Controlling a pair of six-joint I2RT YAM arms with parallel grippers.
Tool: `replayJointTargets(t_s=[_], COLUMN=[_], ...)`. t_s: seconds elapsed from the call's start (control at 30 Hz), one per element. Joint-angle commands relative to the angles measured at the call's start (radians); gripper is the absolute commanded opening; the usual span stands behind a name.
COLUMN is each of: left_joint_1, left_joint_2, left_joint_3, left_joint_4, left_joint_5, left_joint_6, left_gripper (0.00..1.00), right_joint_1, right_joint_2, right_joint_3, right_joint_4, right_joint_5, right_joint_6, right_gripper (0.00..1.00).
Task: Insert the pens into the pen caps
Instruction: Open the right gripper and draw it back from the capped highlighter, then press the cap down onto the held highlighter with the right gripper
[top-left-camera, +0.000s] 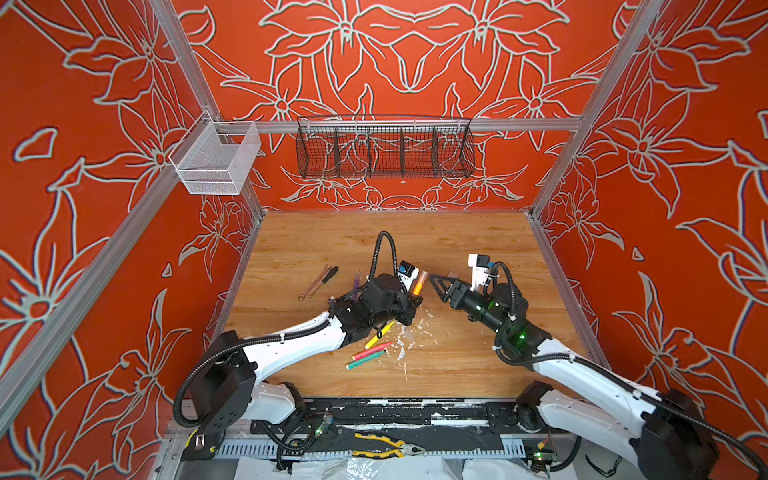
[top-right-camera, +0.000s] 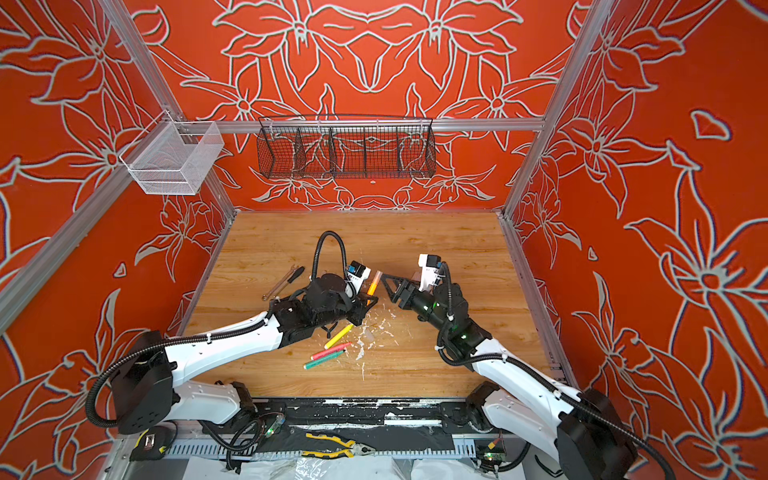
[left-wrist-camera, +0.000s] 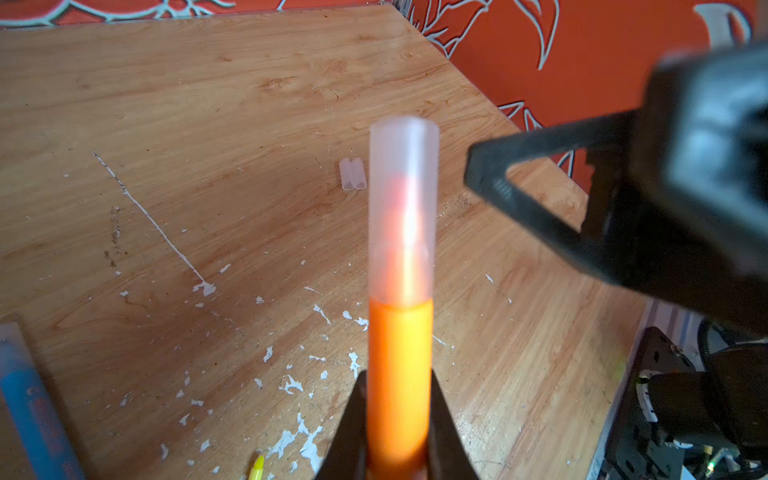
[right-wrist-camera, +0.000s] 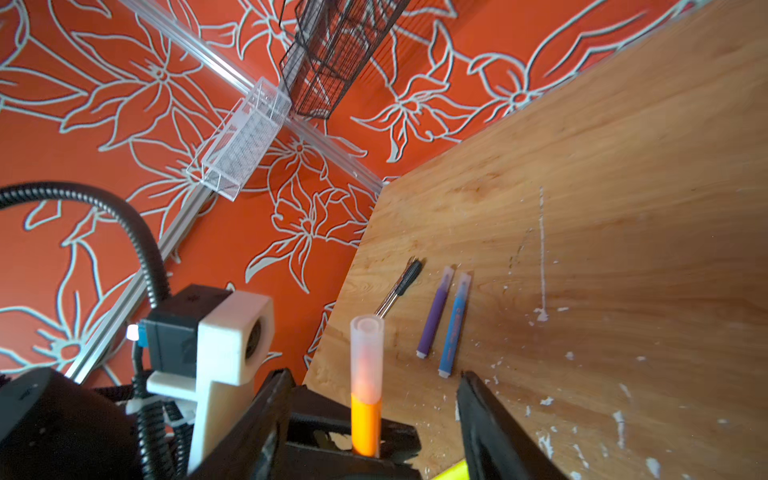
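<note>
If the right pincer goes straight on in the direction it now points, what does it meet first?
Most likely the translucent cap on the orange pen, which the left pincer holds. The right wrist view shows it straight ahead of the open right pincer; how far away is hard to judge.

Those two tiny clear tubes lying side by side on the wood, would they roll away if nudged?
Probably. The clear tubes are round and lie on their sides on the flat table, so a nudge would likely roll them. They look thin and hollow, so probably very light. Their smooth plastic might slip when pinched.
</note>
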Motion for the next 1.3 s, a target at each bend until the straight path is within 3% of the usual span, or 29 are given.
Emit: replayJointTargets(t_s=[0.0, 0.2, 0.47, 0.97, 1.27], left_joint_1=[-0.009, -0.037, -0.068, -0.113, -0.116], left_joint_2=[-0.004, 0.039, 0.064, 0.106, 0.115], left_joint_3=[0.034, 0.071, 0.097, 0.132, 0.138], left_joint_4=[0.002, -0.024, -0.040, -0.061, -0.068], left_joint_5=[0.020, 0.024, 0.018, -0.008, -0.018], left_joint_6=[0.028, 0.054, 0.084, 0.119, 0.118], left_gripper=[0.00, 0.00, 0.00, 0.00, 0.00], right_joint_1=[-0.021, -0.032, -0.036, -0.036, -0.036], right_joint_2=[-0.065, -0.153, -0.137, -0.033, -0.016], right_joint_3=[0.001, -0.001, 0.007, 0.041, 0.041], right_joint_4=[-0.078, -0.167, -0.152, -0.095, -0.071], right_joint_5=[0.053, 0.127, 0.100, 0.000, -0.023], right_joint_6=[-0.002, -0.032, -0.035, -0.028, -0.028], right_gripper=[0.69, 0.71, 0.68, 0.49, 0.29])
